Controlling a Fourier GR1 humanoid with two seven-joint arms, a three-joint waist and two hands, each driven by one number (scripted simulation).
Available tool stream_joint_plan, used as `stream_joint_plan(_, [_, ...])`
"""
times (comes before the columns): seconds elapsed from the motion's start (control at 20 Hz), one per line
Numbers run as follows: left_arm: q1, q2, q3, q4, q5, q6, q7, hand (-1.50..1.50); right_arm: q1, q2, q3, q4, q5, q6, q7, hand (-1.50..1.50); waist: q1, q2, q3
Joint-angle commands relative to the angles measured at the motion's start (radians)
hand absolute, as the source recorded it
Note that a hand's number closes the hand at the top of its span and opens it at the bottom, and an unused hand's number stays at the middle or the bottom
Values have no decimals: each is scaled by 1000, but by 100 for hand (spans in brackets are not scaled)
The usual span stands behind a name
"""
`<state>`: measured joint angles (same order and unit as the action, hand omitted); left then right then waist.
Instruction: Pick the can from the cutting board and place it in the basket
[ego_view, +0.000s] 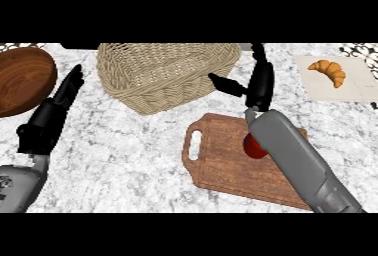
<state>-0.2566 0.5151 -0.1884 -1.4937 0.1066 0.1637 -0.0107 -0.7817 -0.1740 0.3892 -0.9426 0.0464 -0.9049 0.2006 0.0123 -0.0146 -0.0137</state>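
One red can (253, 146) lies on the wooden cutting board (221, 165), partly hidden by the right forearm, not yet grasped. The right robot hand (260, 82) is past it, toward the wicker basket (159, 75), fingers straight and thumb spread, holding nothing. The left robot hand (55, 107) rests open at the left of the view, fingers up, near a wooden bowl (22, 80).

Step in hand, by my reading: the reach, before any pick. The next move would call for drawing the right robot hand back over the can, curling round it, then lifting it over the basket's rim.

Count: one can, one cutting board, one basket, one bowl, one croissant (329, 71) on one pale mat (354, 90), all on the marbled counter (125, 150). Two robot hands.
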Motion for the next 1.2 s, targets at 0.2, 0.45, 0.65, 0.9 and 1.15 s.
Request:
stream_joint_plan(0.2, [21,2,-6,13,-11,-2,-1,0,-154,-185,225,206,129,436,403,-150,-12,-17,-7])
stream_joint_plan(0.45, [34,19,22,19,2,-12,-22,0,-291,-208,262,156,45,838,637,-150,-19,-21,2])
stream_joint_plan(0.65, [36,-4,15,-6,3,2,-1,0,-404,-230,224,78,-67,1092,834,-150,-36,-15,9])
stream_joint_plan(0.9, [32,-2,35,-3,-2,-11,-13,0,-423,-259,176,-25,-157,1215,1034,-150,-32,2,13])
stream_joint_plan(1.15, [69,8,57,-33,-4,-26,-33,0,-302,-339,181,-168,-200,1222,1054,-150,-35,4,13])
